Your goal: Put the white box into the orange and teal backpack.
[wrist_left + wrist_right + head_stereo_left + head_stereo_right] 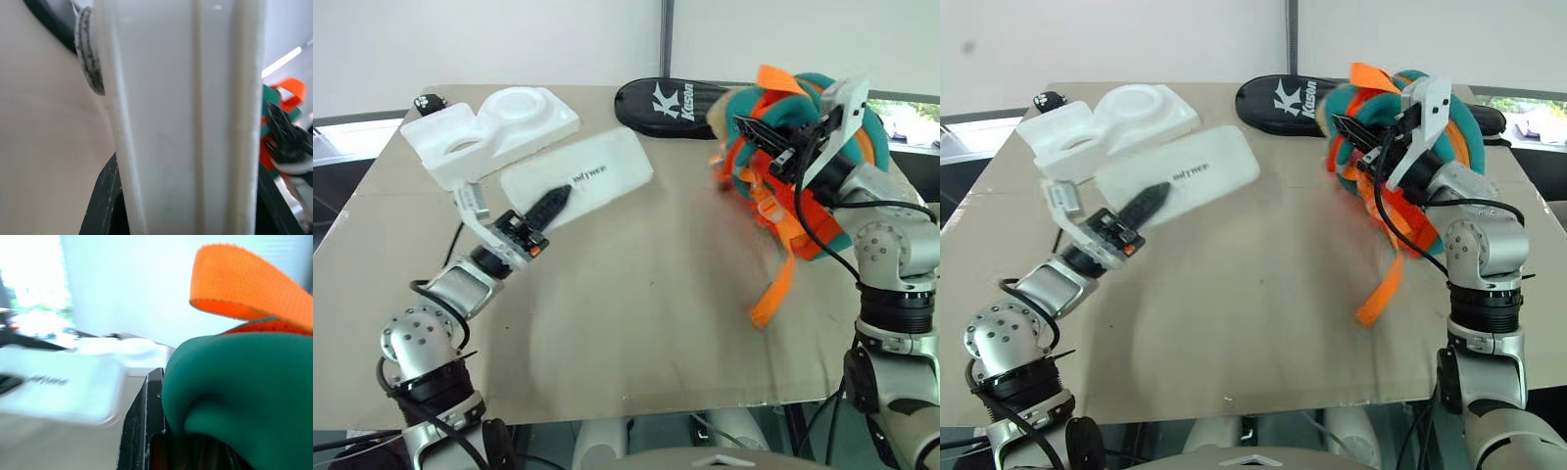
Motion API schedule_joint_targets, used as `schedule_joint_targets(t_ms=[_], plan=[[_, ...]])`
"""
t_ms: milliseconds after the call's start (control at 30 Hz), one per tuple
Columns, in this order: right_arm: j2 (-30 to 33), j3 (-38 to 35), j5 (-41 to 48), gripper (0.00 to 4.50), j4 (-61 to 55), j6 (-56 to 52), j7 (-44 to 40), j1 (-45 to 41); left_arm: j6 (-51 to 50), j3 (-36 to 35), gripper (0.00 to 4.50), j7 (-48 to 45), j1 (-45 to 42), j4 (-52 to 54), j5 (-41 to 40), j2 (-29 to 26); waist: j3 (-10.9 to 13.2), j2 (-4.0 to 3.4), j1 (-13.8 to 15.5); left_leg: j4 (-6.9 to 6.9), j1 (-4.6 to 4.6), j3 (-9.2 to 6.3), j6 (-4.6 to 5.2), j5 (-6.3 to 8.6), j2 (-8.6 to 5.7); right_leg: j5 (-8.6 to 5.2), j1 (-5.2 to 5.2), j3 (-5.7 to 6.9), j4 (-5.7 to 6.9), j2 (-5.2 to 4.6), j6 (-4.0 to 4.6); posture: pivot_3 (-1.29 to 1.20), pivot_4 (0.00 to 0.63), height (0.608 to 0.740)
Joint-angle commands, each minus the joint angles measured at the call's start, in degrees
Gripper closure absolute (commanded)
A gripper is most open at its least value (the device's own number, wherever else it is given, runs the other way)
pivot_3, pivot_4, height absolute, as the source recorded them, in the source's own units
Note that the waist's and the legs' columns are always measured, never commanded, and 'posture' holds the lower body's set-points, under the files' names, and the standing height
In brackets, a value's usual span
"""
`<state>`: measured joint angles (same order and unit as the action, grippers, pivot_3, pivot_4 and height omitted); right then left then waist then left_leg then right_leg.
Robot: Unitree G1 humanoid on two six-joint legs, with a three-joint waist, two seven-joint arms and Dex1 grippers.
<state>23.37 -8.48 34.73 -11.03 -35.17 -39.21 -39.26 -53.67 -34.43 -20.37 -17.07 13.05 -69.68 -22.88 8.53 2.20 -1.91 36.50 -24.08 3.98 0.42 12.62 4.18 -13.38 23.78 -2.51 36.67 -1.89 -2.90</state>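
The left arm is reaching forward, its left gripper [551, 208] clamping the white box [582, 176] by its near edge. The right arm is standing bent upward, its right gripper [1356, 132] seemingly pinching the orange and teal backpack [1449, 117].

White box [592, 176] in left tool [551, 206], tilted

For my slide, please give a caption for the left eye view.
Left gripper holds the white box; right gripper lifts the backpack.
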Motion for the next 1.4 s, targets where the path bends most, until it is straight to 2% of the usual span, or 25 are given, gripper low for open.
schedule_joint_targets(t_ms=[33,167,367,467,567,767,867,1133,1233,1300,1400], plan=[[2.07,0.27,9.72,4.48,-8.48,-5.45,-4.73,-1.3,4.67,-4.82,3.42,-1.24,-0.01,4.11,-2.38,-4.02,0.0,0.0,0.01,-0.01,-0.07,0.02,0.0,0.0,0.0,0.0,0.06,0.0,-0.01,-0.01,0.0,0.0,0.15,0.74],[4.48,1.6,14.39,4.48,-11.41,-9.67,-7.05,-0.22,5.74,-8.99,3.42,-6.93,3.29,4.41,-4.78,-10.04,0.0,-0.01,-0.02,0.03,-0.55,-0.03,0.0,0.0,0.01,0.0,0.53,0.05,0.04,-0.02,0.0,0.0,0.15,0.74],[10.98,9.23,7.43,4.48,-9.9,-7.0,-13.28,5.04,5.68,-11.63,3.42,-20.16,9.58,5.85,-3.89,-21.43,-0.01,0.09,0.49,0.09,-0.55,-0.08,0.0,0.0,0.0,-0.04,0.51,0.19,0.04,-0.07,0.07,0.0,0.15,0.74],[12.56,8.75,8.06,4.48,-8.82,-6.75,-16.49,5.54,8.93,-9.68,3.42,-25.7,11.05,7.0,0.79,-24.56,0.02,0.05,0.84,0.2,-0.53,0.01,0.01,-0.01,-0.02,-0.11,0.52,0.14,0.06,-0.1,0.2,0.0,0.15,0.74],[15.46,6.73,11.35,4.48,-9.37,-8.29,-20.78,6.14,15.45,-4.16,3.42,-28.22,8.77,7.79,8.81,-25.45,0.02,0.05,1.56,0.3,-0.5,-0.01,0.01,-0.01,-0.01,-0.13,0.48,0.17,0.11,-0.09,0.24,0.0,0.15,0.74],[20.02,2.79,18.81,4.48,-10.29,-11.83,-25.2,6.92,27.14,6.46,3.42,-32.83,2.61,5.33,21.21,-24.11,0.02,0.08,2.25,0.34,-0.57,0.0,0.01,-0.01,0.0,-0.08,0.47,0.15,0.06,-0.07,0.18,0.0,0.15,0.74],[20.26,1.61,21.06,4.48,-10.65,-12.76,-24.48,6.98,30.27,9.94,3.42,-35.39,0.73,3.52,23.94,-23.27,0.04,0.05,1.98,0.33,-0.55,0.04,0.01,0.0,0.02,-0.01,0.48,0.12,0.07,-0.04,0.03,0.0,0.15,0.74],[21.01,-0.12,20.36,4.48,-11.36,-11.23,-22.96,8.44,35.5,20.17,3.42,-45.93,-4.36,0.49,28.74,-22.7,0.04,0.04,2.67,0.37,-0.62,-0.02,0.02,0.0,0.02,0.0,0.48,0.15,0.07,-0.01,-0.01,0.0,0.15,0.74],[21.15,1.11,17.11,4.48,-12.04,-8.33,-22.94,10.06,36.16,27.76,3.42,-47.84,-11.82,-2.55,32.37,-19.97,0.05,0.04,2.81,0.41,-0.63,-0.06,0.02,0.0,0.02,0.0,0.47,0.18,0.1,0.0,-0.01,0.0,0.15,0.74],[20.85,1.88,15.7,4.48,-12.36,-7.03,-22.89,10.68,34.89,34.96,3.42,-46.51,-19.0,-4.9,37.31,-16.74,0.05,0.04,2.81,0.47,-0.64,-0.08,0.02,0.0,0.02,0.0,0.46,0.19,0.1,0.01,-0.01,0.0,0.15,0.74],[20.39,2.4,14.94,4.48,-12.49,-5.98,-23.05,11.06,32.2,40.8,3.42,-43.89,-25.89,-7.94,41.6,-11.94,0.08,0.03,3.58,0.88,-0.67,-0.33,0.05,0.0,-0.04,0.01,0.14,0.26,0.11,0.09,-0.05,0.0,0.15,0.74]])
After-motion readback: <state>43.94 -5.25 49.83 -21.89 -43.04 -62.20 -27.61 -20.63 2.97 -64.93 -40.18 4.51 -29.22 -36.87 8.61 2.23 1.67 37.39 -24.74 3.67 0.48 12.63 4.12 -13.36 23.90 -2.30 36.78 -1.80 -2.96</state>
